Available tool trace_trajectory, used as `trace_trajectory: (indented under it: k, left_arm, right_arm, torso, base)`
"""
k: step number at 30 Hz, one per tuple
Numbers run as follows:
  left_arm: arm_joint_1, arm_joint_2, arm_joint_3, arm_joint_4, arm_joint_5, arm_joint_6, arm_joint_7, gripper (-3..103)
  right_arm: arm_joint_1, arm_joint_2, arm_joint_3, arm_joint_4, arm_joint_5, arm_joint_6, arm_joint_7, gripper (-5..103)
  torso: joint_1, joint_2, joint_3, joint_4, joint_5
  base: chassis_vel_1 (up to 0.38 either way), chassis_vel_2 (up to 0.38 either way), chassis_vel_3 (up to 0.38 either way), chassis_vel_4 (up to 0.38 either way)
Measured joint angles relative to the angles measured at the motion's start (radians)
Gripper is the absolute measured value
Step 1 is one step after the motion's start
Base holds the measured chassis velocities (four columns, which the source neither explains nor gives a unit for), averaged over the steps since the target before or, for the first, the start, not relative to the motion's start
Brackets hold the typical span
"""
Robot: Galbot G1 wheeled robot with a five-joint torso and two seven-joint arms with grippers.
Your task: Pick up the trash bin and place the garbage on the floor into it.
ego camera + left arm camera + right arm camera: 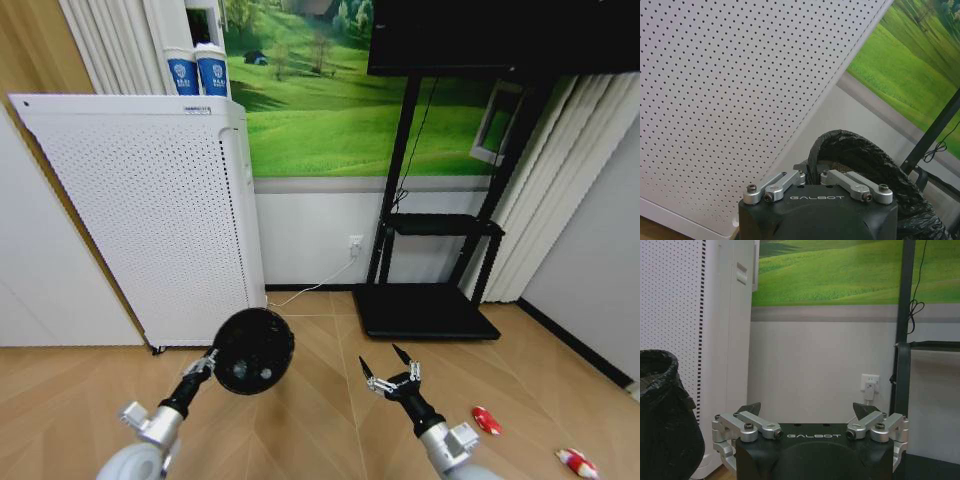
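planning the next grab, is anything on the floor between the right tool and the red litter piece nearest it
Nothing visible: the open right tool hangs above bare floor, and the red piece lies apart on its outer side with only flooring between.

Black "GALBOT"-marked wrist housings carry silver screwed linkages and dark pointed fingertips (751, 408).

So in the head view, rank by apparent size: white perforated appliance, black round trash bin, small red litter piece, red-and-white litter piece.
1. White perforated appliance
2. Black round trash bin, held up near the camera by the left gripper
3. Small red piece and red-and-white piece: look alike, unranked
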Motion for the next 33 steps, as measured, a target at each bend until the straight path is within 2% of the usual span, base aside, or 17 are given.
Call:
trace_trajectory:
  k: [10, 12, 14, 19, 22, 24, 27, 28, 31, 33]
  left_arm:
    - [0.030, -0.045, 0.001, -0.005, 0.033, -0.010, -0.023, 7]
    - [0.030, -0.046, 0.002, -0.005, 0.035, -0.010, -0.027, 7]
    - [0.030, -0.047, 0.000, -0.006, 0.034, -0.011, -0.034, 7]
    - [0.029, -0.050, -0.004, -0.004, 0.032, -0.014, -0.039, 7]
    - [0.026, -0.051, -0.006, -0.004, 0.030, -0.015, -0.047, 7]
    - [0.008, -0.039, 0.006, 0.000, 0.020, -0.015, -0.060, 7]
    - [0.001, -0.032, 0.010, 0.003, 0.017, -0.015, -0.063, 7]
    - [-0.004, -0.024, 0.011, 0.007, 0.012, -0.015, -0.065, 7]
    - [-0.003, -0.011, -0.001, 0.013, 0.012, -0.015, -0.064, 7]
    - [-0.003, -0.007, -0.001, 0.015, 0.017, -0.015, -0.062, 7]
  right_arm:
    - [0.032, -0.011, -0.005, -0.022, 0.002, -0.002, 0.001, 100]
    - [0.034, -0.012, -0.003, -0.030, 0.000, 0.007, 0.000, 100]
    - [0.041, -0.011, -0.003, -0.066, -0.020, 0.059, -0.010, 100]
    - [0.054, -0.014, -0.011, -0.098, -0.029, 0.072, -0.024, 100]
    - [0.091, -0.015, -0.025, -0.165, -0.047, 0.043, -0.030, 100]
    - [0.138, -0.009, -0.032, -0.269, -0.069, -0.009, -0.033, 100]
    - [0.158, -0.008, -0.032, -0.318, -0.086, -0.030, -0.034, 100]
    - [0.194, -0.012, -0.033, -0.412, -0.117, -0.052, -0.048, 100]
    - [0.247, -0.034, -0.020, -0.593, -0.209, -0.037, -0.082, 100]
    - [0.253, -0.041, -0.010, -0.635, -0.221, -0.026, -0.096, 100]
  torso:
    - [0.000, 0.000, 0.000, -0.0002, 0.0004]
    - [0.000, 0.000, 0.000, -0.0001, -0.0001]
    - [0.000, 0.000, 0.000, -0.0002, 0.0003]
    - [0.000, 0.000, 0.000, -0.0004, 0.0003]
    - [0.000, 0.000, 0.000, -0.0001, 0.0002]
    - [0.000, 0.000, 0.000, 0.0001, 0.0001]
    - [0.000, 0.000, 0.000, 0.0001, 0.0001]
    - [0.000, 0.000, 0.000, -0.0002, 0.0000]
    - [0.000, 0.000, 0.000, 0.0003, 0.0004]
    - [0.000, 0.000, 0.000, 0.0001, 0.0001]
  base:
    - [-0.234, -0.227, 0.225, 0.225]
    - [-0.275, -0.291, 0.270, 0.298]
    - [-0.269, -0.270, 0.267, 0.287]
    - [-0.197, -0.221, 0.228, 0.188]
    - [-0.021, -0.096, 0.066, 0.033]
    - [0.072, 0.048, -0.030, 0.009]
    - [0.072, 0.070, -0.069, -0.037]
    - [0.059, 0.059, -0.076, -0.085]
    - [0.031, 0.035, -0.042, -0.043]
    - [0.000, 0.000, 0.000, 0.000]
